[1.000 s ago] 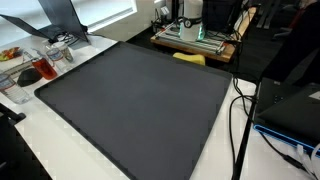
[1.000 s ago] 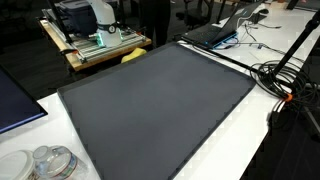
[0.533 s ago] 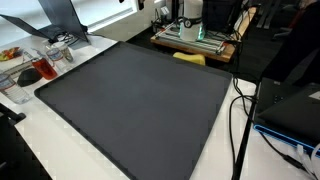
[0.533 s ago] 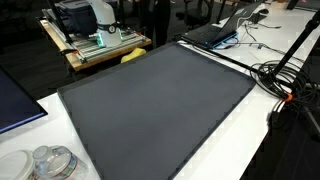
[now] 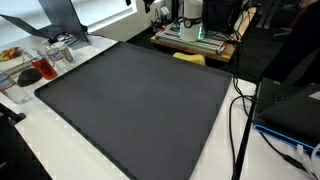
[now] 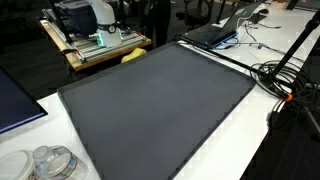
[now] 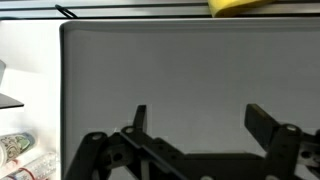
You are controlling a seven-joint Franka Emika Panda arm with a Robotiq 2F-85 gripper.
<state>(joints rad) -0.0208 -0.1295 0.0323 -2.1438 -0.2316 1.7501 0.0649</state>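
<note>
gripper [image 7: 197, 118] released, fingers spread wide, holding nothing, poised above the dark mat [image 7: 180, 70]. the mat lies flat on the white bench [image 7: 30, 60]. a yellow pad [image 7: 240, 6] sits at the mat's far edge, well apart from the gripper.

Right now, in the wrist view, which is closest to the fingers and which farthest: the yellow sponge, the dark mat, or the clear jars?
1. The dark mat, directly beneath the fingers.
2. The clear jars, off the mat's left edge.
3. The yellow sponge, at the mat's far edge.
</note>
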